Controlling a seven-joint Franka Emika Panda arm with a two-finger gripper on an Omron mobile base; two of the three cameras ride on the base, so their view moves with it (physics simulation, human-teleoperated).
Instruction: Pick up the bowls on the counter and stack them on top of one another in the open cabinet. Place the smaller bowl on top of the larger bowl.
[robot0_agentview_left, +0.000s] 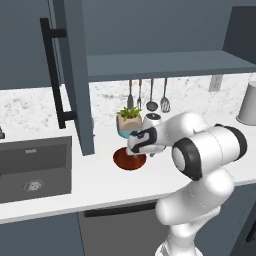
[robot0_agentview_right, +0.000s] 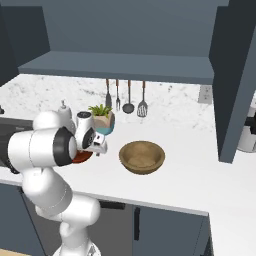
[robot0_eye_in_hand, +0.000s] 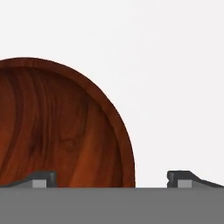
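Jaws of the gripper (robot0_eye_in_hand: 111, 178) stand wide apart, holding nothing, straddling the right rim of the smaller bowl (robot0_eye_in_hand: 57, 127), which rests on the white desk (robot0_agentview_left: 100, 185) in front of the potted plant (robot0_agentview_left: 129, 120). The larger bowl (robot0_agentview_right: 142, 156) sits on the desk to the right, well apart. The open cabinet (robot0_agentview_right: 120, 66) shelf hangs above.

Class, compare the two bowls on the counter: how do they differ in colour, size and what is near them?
The smaller bowl is dark reddish-brown; the larger bowl is pale tan. The smaller bowl is shallow and narrower; the larger bowl is deeper and wider, with a thick rim. The gripper sits open over the smaller bowl's rim; nothing touches the larger bowl. Both are round, wood-grained, upright and on the counter.
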